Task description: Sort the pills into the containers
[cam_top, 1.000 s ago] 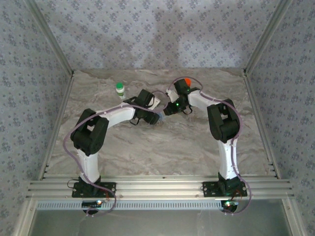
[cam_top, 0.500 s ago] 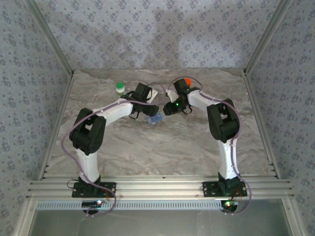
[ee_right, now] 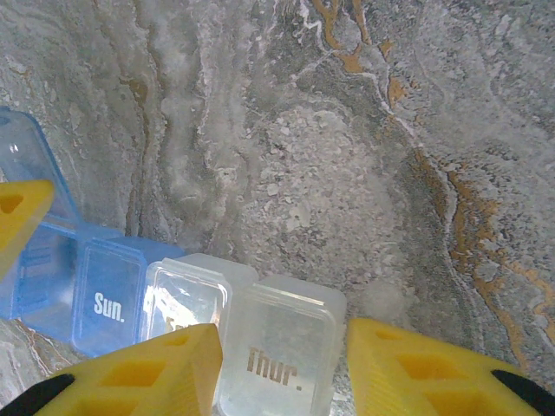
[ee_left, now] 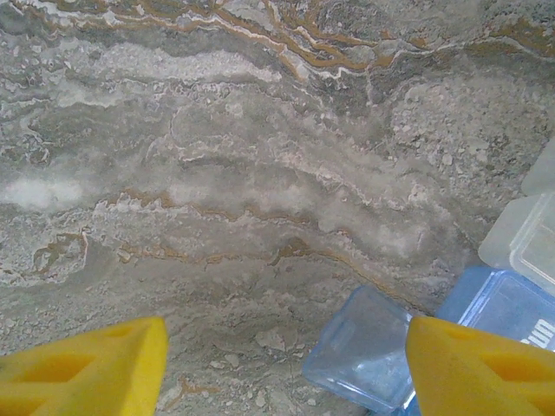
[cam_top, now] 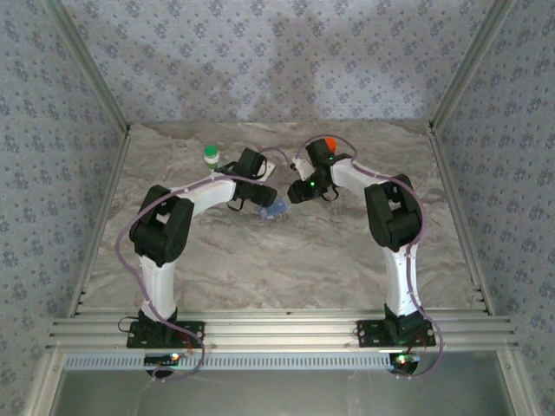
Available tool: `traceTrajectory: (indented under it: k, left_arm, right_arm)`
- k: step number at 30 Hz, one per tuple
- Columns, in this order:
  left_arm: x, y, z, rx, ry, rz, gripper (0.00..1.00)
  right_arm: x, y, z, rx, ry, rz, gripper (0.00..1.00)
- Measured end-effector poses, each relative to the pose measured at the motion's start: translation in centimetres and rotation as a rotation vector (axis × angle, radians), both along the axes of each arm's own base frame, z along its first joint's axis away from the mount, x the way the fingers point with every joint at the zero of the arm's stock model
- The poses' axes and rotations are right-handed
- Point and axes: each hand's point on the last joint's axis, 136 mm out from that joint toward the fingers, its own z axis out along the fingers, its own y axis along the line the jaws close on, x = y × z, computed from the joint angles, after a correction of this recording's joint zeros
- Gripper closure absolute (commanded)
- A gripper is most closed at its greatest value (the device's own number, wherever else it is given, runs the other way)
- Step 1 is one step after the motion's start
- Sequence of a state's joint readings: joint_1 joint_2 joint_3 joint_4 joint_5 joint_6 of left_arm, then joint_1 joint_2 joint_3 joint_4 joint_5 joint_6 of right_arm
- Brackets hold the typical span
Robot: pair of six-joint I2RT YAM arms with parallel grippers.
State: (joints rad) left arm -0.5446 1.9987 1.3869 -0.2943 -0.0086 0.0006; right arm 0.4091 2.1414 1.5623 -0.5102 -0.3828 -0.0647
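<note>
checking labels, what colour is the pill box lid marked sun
The Sun. lid is translucent blue with white lettering, clearest in the right wrist view.

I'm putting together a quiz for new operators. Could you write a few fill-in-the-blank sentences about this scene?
1. On the pill box, the blue lid reads ____.
2. Between the fingers of the right gripper, the clear lid reads ____.
3. The white bottle has a ____ cap.
4. The jaws of the left gripper are ____, with nothing between them.
Missing words: Sun.; Thur.; green; open.
</note>
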Motion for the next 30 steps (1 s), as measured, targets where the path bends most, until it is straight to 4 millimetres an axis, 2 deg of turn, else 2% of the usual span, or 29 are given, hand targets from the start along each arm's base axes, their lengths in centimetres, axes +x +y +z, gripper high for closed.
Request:
traceTrajectory:
  k: [12,18,22,25,26,27,30]
  left_arm:
    - [-0.3,-0.3,-1.1,-0.057,0.036,0.014,0.28]
    - [-0.1,-0.9,-0.4,-0.117,0.035,0.017,0.27]
    - [-0.2,-0.5,2.7,-0.171,-0.036,0.045,0.25]
    - [-0.7,0.8,7.4,-0.212,-0.149,0.086,0.2]
    - [-0.8,1.4,9.2,-0.223,-0.2,0.11,0.16]
    - [-0.9,2.1,10.7,-0.23,-0.244,0.132,0.04]
    - [-1.3,4.9,15.2,-0.26,-0.385,0.241,0.02]
  right_arm:
    - [-0.1,-0.9,-0.3,0.145,0.071,-0.134,0.57]
    - [-0.4,-0.8,-0.3,0.189,0.08,-0.186,0.57]
    - [-0.7,-0.8,-0.2,0.204,0.081,-0.223,0.57]
    - [-1.3,-0.5,-0.1,0.19,0.078,-0.236,0.55]
    - [-1.4,-0.2,-0.1,0.183,0.076,-0.233,0.55]
    - [-1.5,0.0,-0.1,0.179,0.074,-0.231,0.54]
    - [-1.7,0.4,-0.1,0.159,0.06,-0.228,0.52]
